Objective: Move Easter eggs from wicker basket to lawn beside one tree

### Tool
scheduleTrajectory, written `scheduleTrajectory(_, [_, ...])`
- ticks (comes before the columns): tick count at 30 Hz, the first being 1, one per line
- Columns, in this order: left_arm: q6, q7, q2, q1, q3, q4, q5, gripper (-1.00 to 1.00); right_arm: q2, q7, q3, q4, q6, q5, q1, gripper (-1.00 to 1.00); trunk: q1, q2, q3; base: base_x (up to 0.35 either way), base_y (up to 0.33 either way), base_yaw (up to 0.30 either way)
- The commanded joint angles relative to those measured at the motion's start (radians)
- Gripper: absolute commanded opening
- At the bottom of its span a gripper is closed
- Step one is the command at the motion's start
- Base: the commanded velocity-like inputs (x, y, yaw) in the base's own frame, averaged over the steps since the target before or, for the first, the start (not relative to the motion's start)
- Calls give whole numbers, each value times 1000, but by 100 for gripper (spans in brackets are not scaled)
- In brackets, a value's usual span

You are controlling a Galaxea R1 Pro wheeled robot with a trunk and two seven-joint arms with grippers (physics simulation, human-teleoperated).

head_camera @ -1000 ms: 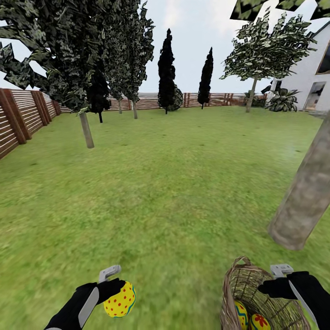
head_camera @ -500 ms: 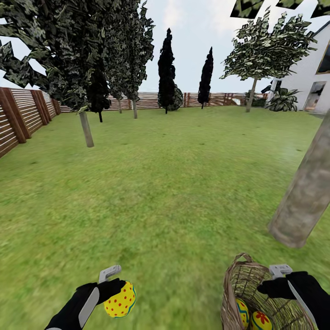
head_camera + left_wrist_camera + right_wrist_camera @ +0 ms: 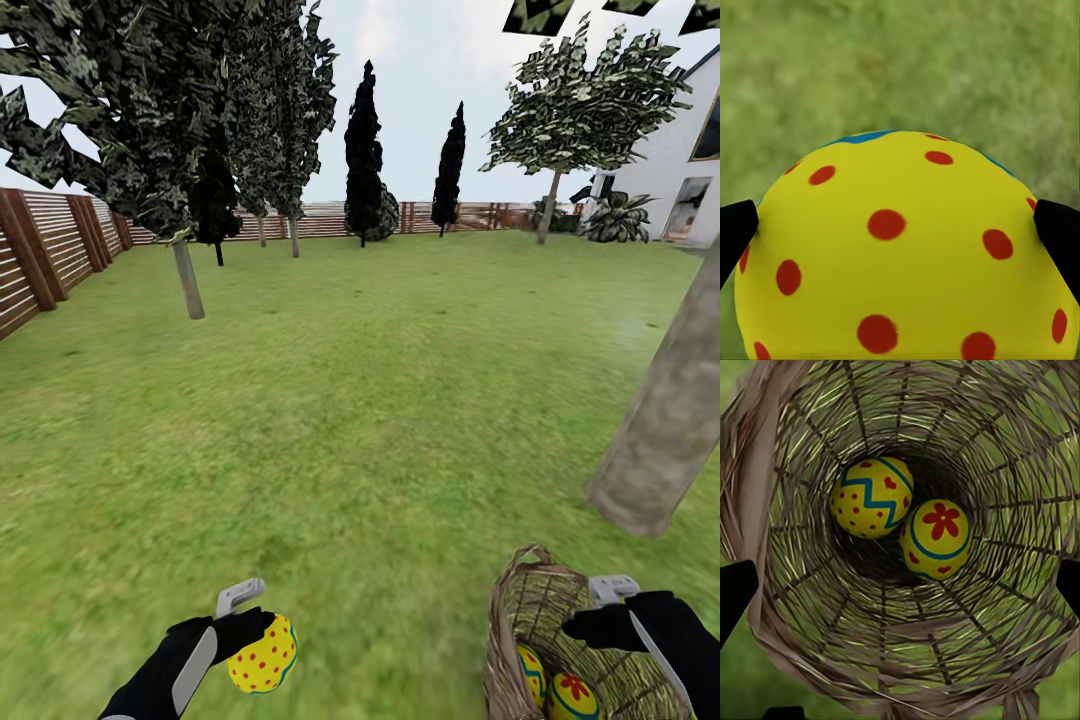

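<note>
Barely moving: lawn hardly shifting, trunk no nearer, ahead of right claw. Basket not held, that claw open over it, two eggs inside. Left claw clamped on third egg. Not closing on drop spot.

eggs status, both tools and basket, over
Left tool shut on dotted egg. Right tool at wicker basket rim, open. Two eggs inside. Tree near right.
</note>
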Motion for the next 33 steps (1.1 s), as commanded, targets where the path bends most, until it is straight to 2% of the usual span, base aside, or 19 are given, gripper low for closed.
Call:
scheduleTrajectory(1, [7, -4, -1, 0, 4, -1, 2, -100, -1, 2, 2, -1, 4, 0, -1, 100, 4, -8, -4, 0, 0, 0])
scheduleTrajectory(12, [7, -4, -1, 0, 4, 3, 1, -100, -2, 1, 1, -1, 4, 3, -1, 100, 46, -85, -39, 0, 0, 0])
scheduleTrajectory(15, [6, -4, -1, 0, 4, 9, 1, -100, -40, 3, -1, -1, 3, 17, -1, 100, 58, -106, -48, 0, 0, 0])
scheduleTrajectory(17, [6, -4, -1, 0, 4, 9, 1, -100, -49, 4, -1, -1, 4, 18, -1, 100, 65, -120, -54, 0, 0, 0])
scheduleTrajectory(33, [6, -4, -2, 0, 4, 13, 1, -100, -58, 4, -2, 3, 7, 22, -1, 100, 127, -232, -104, 0, 0, 0])
